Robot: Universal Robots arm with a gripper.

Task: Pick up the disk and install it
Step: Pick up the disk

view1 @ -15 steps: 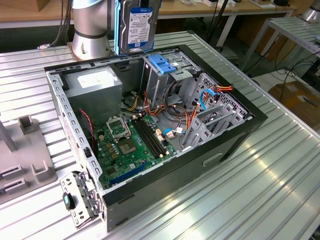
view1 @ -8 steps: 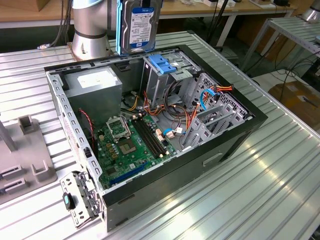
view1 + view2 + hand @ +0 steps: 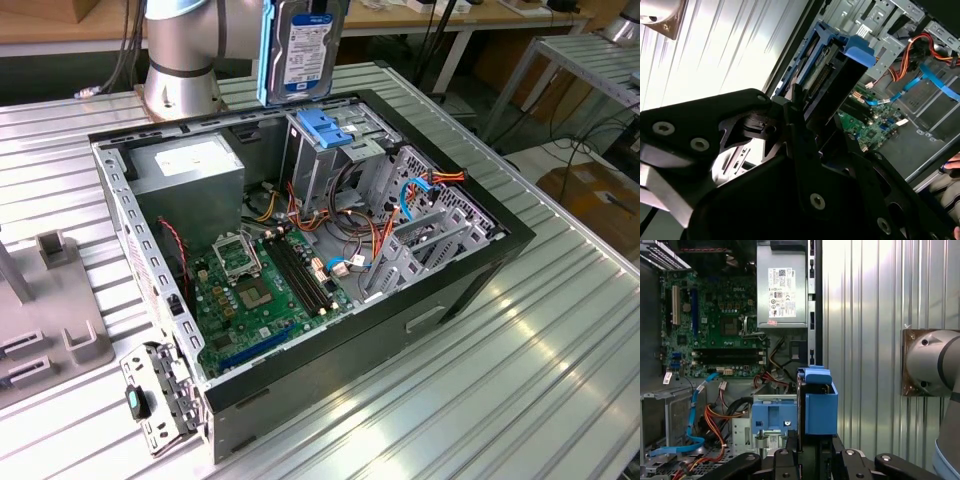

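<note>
The disk [image 3: 303, 50] hangs upright above the back of the open computer case [image 3: 470, 270], its white label with a blue band facing the exterior view and a blue carrier frame along its edge. It sits just above the light-blue bracket [image 3: 325, 128] on top of the metal drive cage. In the first wrist view the disk [image 3: 820, 402] shows edge-on, beside the bracket [image 3: 772, 415]. My gripper [image 3: 815, 457] is shut on the disk, with black fingers [image 3: 795, 120] clamped on either side of the disk's body [image 3: 835, 75].
Inside the case lie the grey power-supply box [image 3: 190, 170], the green motherboard [image 3: 265, 290], and orange and blue cables [image 3: 420, 185] by the bays. The arm's base [image 3: 180, 60] stands behind the case. A grey fixture [image 3: 50, 320] sits at the exterior view's left on the ribbed table.
</note>
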